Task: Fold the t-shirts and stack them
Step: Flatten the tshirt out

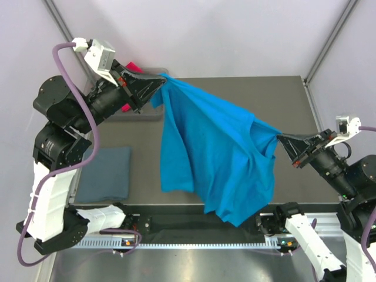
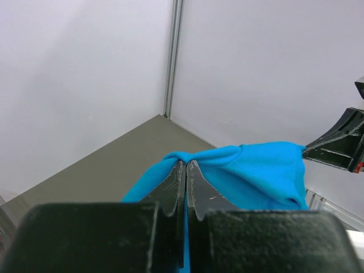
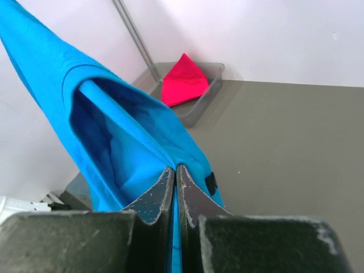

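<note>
Clear grey tray (image 3: 202, 103) at table (image 1: 264, 94) far-left corner; pale walls (image 1: 205, 35) behind.

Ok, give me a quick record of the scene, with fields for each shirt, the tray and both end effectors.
left end effector: shut on turquoise shirt
right end effector: shut on turquoise shirt
turquoise shirt: held up, spread between both end effectors
grey-blue shirt: folded, flat on table, left side
tray: far left corner of table
red shirt: bunched in tray

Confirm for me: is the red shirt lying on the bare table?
No, the red shirt sits bunched inside the grey tray, as the right wrist view shows.
</note>
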